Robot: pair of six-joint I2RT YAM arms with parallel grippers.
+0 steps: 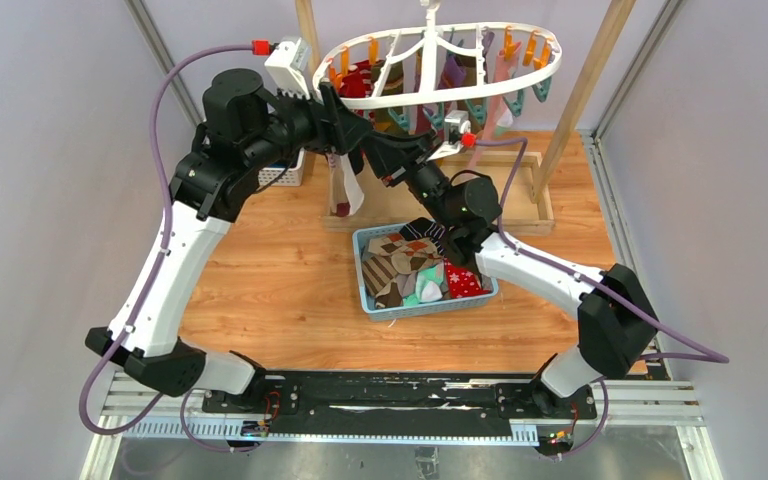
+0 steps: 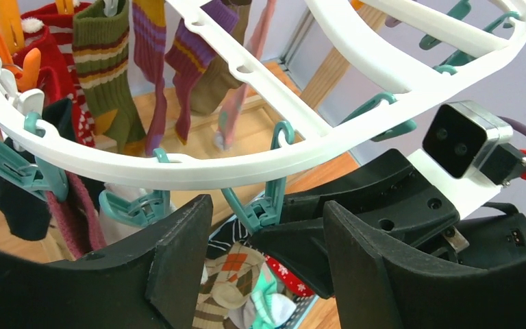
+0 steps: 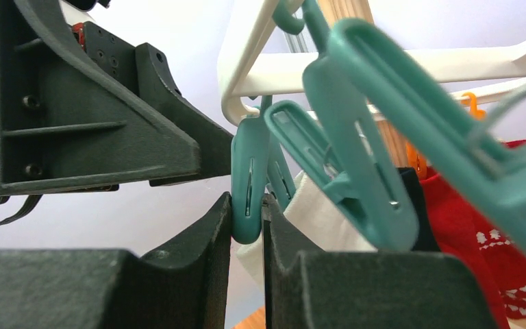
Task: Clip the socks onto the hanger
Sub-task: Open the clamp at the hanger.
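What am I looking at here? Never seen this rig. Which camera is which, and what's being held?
Two robot arms with two-finger grippers stand at a wooden table. The wide picture looks down from above. The other two come from a camera on each wrist. A white hanger hangs from a wooden frame and carries clipped socks. A blue basket holds loose socks. The right gripper pinches a teal clip. The left gripper, jaws apart, holds nothing.

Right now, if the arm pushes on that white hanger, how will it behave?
Probably swings or tilts: the hanger hangs from one top hook. Its plastic rim looks stiff, so it likely won't bend. The teal clip is pinched by the right gripper, so it would hardly sway.
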